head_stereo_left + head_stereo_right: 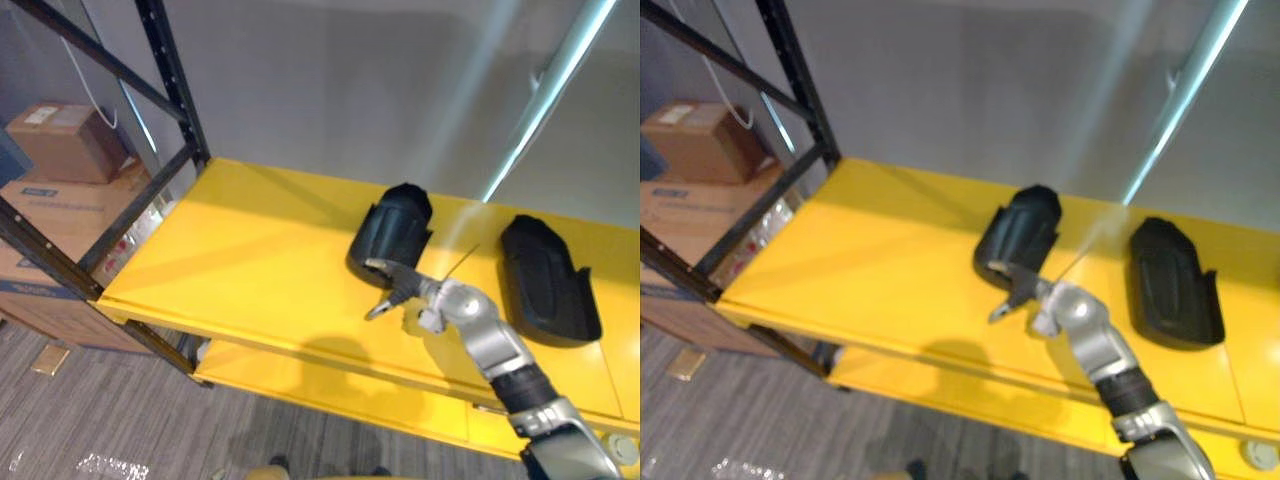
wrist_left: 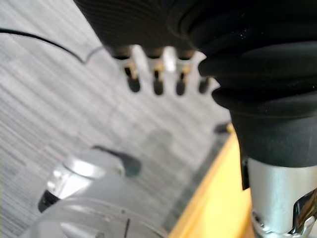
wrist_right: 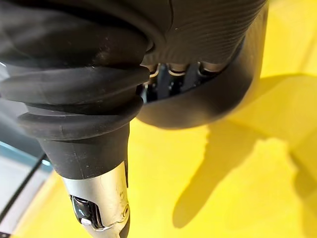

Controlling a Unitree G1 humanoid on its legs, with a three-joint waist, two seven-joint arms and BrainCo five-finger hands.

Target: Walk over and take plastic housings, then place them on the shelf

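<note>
Placing looks the step in hand: right hand (image 1: 405, 285) touches the plastic housing (image 1: 395, 232) resting on the yellow shelf (image 1: 250, 250) just beyond it, fingers spread wide, not gripping it. Next: withdraw without dragging it. Left hand (image 2: 157, 85) hangs open.

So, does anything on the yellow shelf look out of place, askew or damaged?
Nothing stands out. The left housing and the right housing lie on the yellow shelf, apart, both with their far ends at its back edge, with no damage that I can see. The right hand is at the left housing's near end.
</note>
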